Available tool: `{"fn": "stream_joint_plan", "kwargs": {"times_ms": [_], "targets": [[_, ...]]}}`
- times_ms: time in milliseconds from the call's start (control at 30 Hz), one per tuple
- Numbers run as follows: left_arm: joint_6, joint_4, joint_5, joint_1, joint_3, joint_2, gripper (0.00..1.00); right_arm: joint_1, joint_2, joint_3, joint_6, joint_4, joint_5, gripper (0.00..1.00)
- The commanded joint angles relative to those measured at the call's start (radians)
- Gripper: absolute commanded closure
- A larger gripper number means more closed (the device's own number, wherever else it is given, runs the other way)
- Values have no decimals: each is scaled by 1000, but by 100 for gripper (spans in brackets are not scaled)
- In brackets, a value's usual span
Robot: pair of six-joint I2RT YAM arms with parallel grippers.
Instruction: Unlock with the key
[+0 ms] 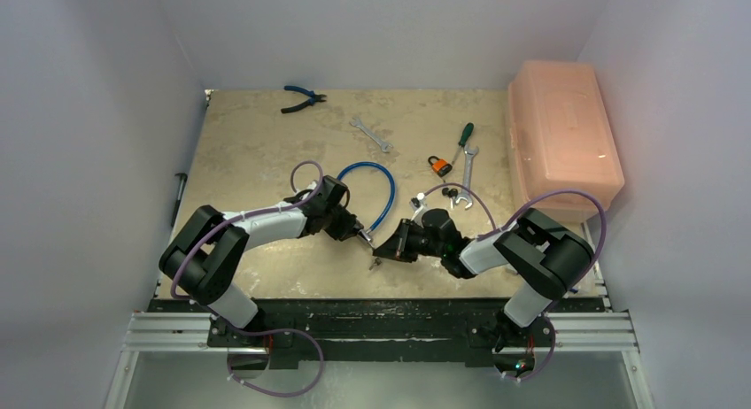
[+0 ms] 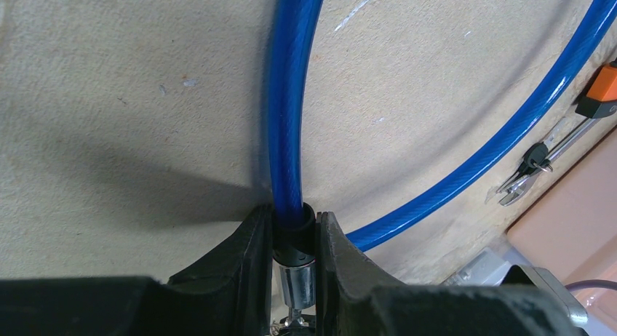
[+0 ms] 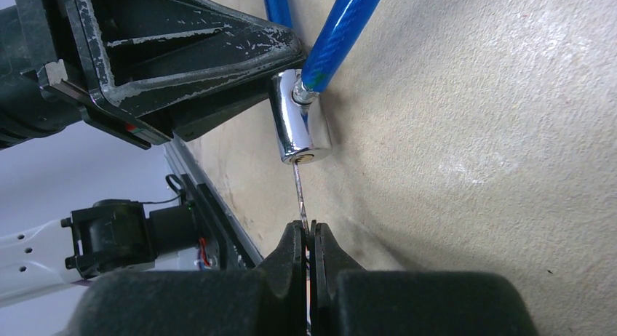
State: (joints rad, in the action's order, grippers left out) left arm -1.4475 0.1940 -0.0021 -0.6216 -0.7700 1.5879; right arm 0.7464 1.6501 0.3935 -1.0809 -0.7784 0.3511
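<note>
A blue cable lock (image 1: 386, 189) loops over the beige table. Its chrome lock cylinder (image 3: 295, 129) hangs just above the table between the two arms. My left gripper (image 2: 296, 238) is shut on the black collar (image 2: 293, 233) where the blue cable (image 2: 288, 96) enters the cylinder. My right gripper (image 3: 308, 230) is shut on a thin metal key (image 3: 299, 194). The key's blade runs straight up into the keyhole at the cylinder's lower end. The overhead view shows both grippers meeting at the lock (image 1: 367, 240), near the table's front edge.
An orange padlock (image 1: 438, 165), a green-handled screwdriver (image 1: 462, 138), two wrenches (image 1: 371, 134) and blue pliers (image 1: 302, 97) lie further back. A pink plastic box (image 1: 561, 136) stands at the right. A loose key bunch (image 1: 454, 196) lies behind my right arm.
</note>
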Motion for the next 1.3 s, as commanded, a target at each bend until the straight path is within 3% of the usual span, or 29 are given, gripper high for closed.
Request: {"fn": "stream_joint_plan", "kwargs": {"times_ms": [0, 300, 700, 1267], "targets": [[7, -17, 33, 4, 18, -15, 100, 3, -2, 13, -4, -28, -27, 100], [7, -18, 30, 4, 18, -18, 100, 3, -10, 18, -7, 28, -44, 100], [7, -18, 30, 4, 24, -15, 100, 1, -33, 2, -9, -66, -25, 100], [10, -28, 38, 4, 30, -3, 100, 3, -59, 19, -13, -48, -27, 100]]}}
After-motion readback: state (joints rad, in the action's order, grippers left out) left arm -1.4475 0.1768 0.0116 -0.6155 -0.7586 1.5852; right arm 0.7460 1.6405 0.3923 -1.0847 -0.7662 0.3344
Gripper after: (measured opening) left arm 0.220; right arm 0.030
